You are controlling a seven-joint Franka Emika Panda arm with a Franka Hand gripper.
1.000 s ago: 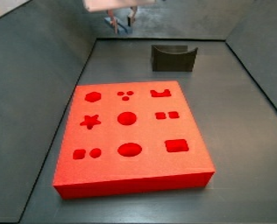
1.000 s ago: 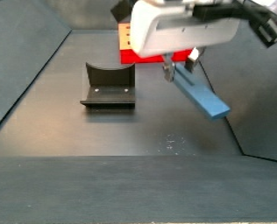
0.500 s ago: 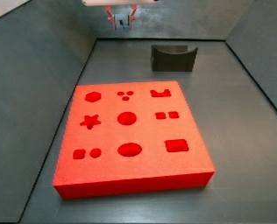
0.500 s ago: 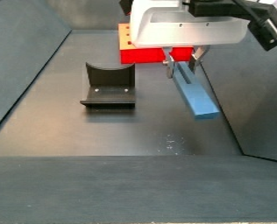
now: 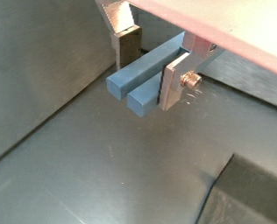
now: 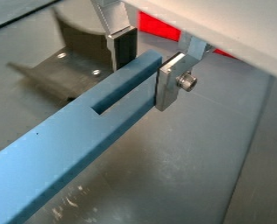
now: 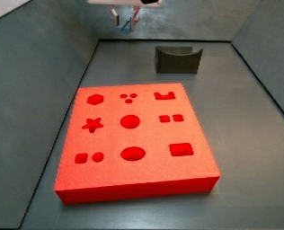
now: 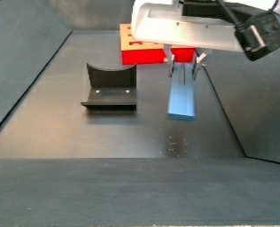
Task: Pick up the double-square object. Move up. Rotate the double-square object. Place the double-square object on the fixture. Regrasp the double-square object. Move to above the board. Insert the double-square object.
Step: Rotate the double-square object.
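My gripper point(image 8: 184, 58) hangs in the air at the far end of the bin, shut on the double-square object point(image 8: 182, 93), a slim blue bar with a slot in it. Both wrist views show the silver fingers point(image 5: 173, 80) clamping one end of the bar point(image 6: 71, 140), whose long free end sticks out from the gripper point(image 6: 144, 80). The fixture point(image 8: 108, 87), a dark notched block, stands on the floor beside and below the bar. The red board point(image 7: 138, 135) with its shaped recesses lies flat in the middle. In a side view the gripper point(image 7: 128, 16) is at the upper edge.
Sloping grey walls point(image 7: 48, 81) enclose the dark floor point(image 8: 119, 133). The fixture point(image 7: 178, 59) stands just beyond the board's far edge. A strip of the board point(image 6: 165, 28) shows behind the fingers in a wrist view.
The held bar has swung round: its free end pointed off to one side a second ago and now points along the bin's length. The gripper stays shut on it.
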